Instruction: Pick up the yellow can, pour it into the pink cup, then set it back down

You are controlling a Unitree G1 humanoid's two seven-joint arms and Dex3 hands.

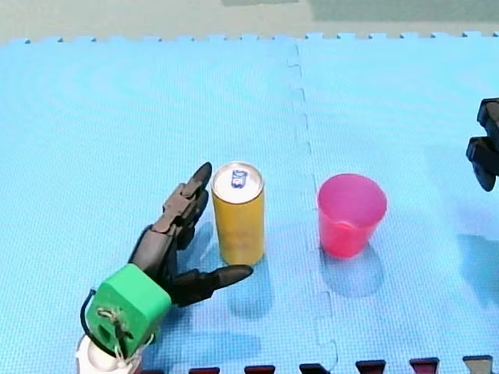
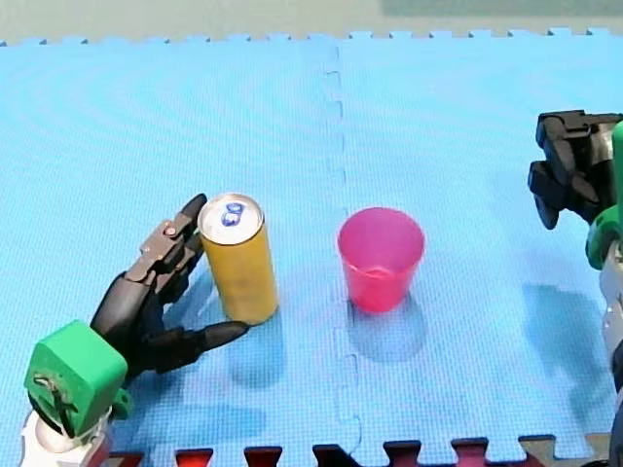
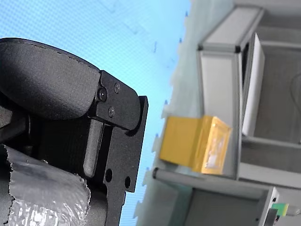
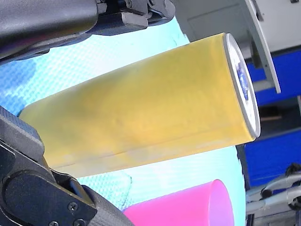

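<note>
Fingers (image 1: 185, 204) of the left hand (image 1: 164, 253) are spread wide around the can (image 1: 239, 218), the long ones at its left side and the thumb (image 1: 222, 276) by its base. I judge they have not closed on it. The can stands upright on the mat (image 1: 117, 117), toward the near edge. The cup (image 1: 351, 214) stands near it on the right. The right hand (image 2: 567, 165) is at the right edge. The step in hand is the grasp: next the fingers must close firmly, then lift.
</note>
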